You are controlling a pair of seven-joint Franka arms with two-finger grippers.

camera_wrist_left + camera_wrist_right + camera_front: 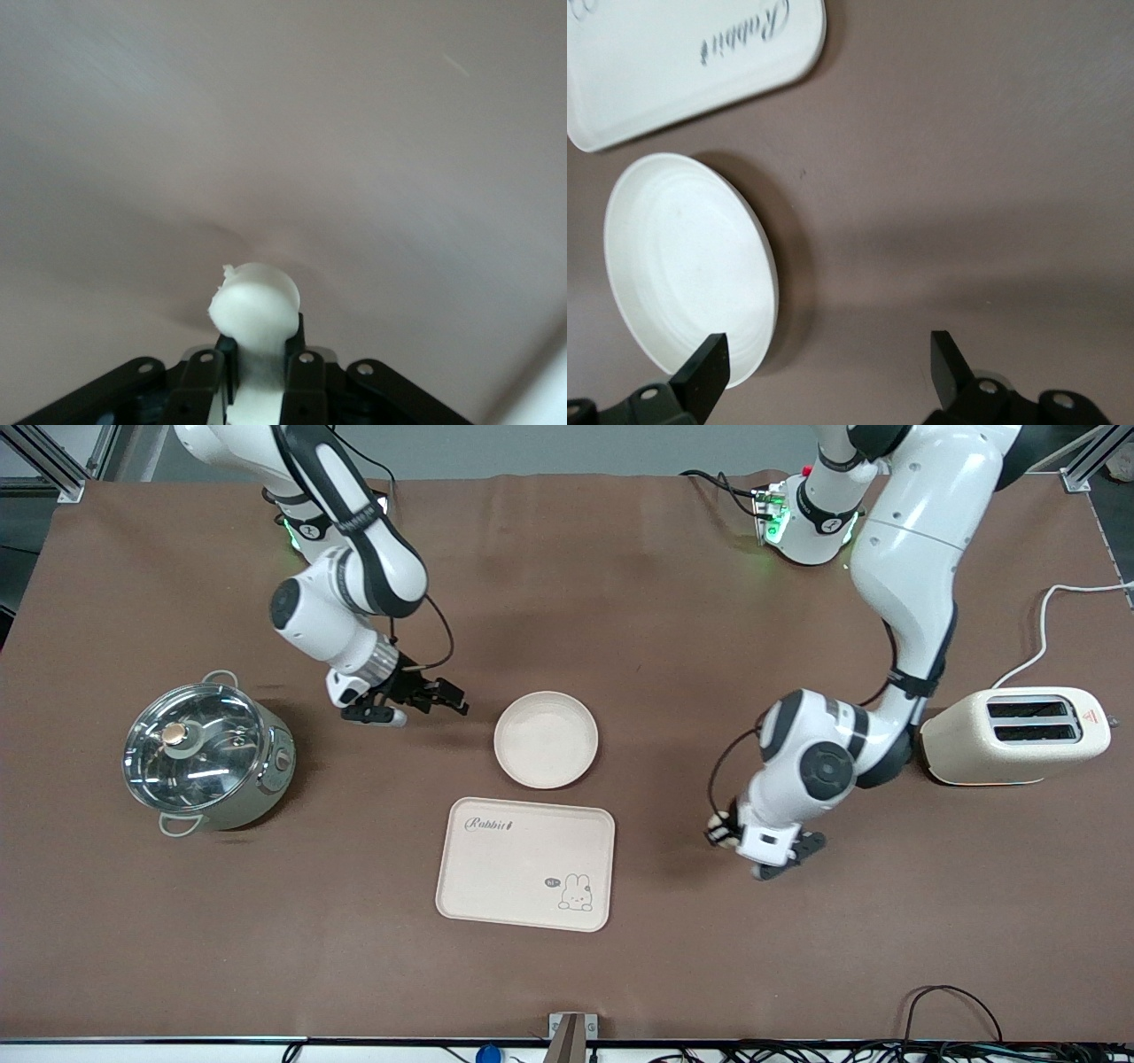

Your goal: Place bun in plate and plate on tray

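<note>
The bun [255, 301] is a small cream-white lump squeezed between the fingers of my left gripper [260, 341]. In the front view my left gripper [720, 833] hangs low over bare brown cloth, beside the tray [496, 868] toward the left arm's end of the table. The round plate [546, 740] lies on the cloth with nothing in it, just farther from the front camera than the tray. My right gripper [440, 696] is open and holds nothing, close beside the plate toward the right arm's end. The right wrist view shows the gripper [828, 363], the plate [691, 266] and the tray [682, 62].
A steel pot with a glass lid [208, 757] stands toward the right arm's end of the table. A cream toaster [1014, 735] with a white cable [1045, 624] stands toward the left arm's end, close to the left arm's elbow.
</note>
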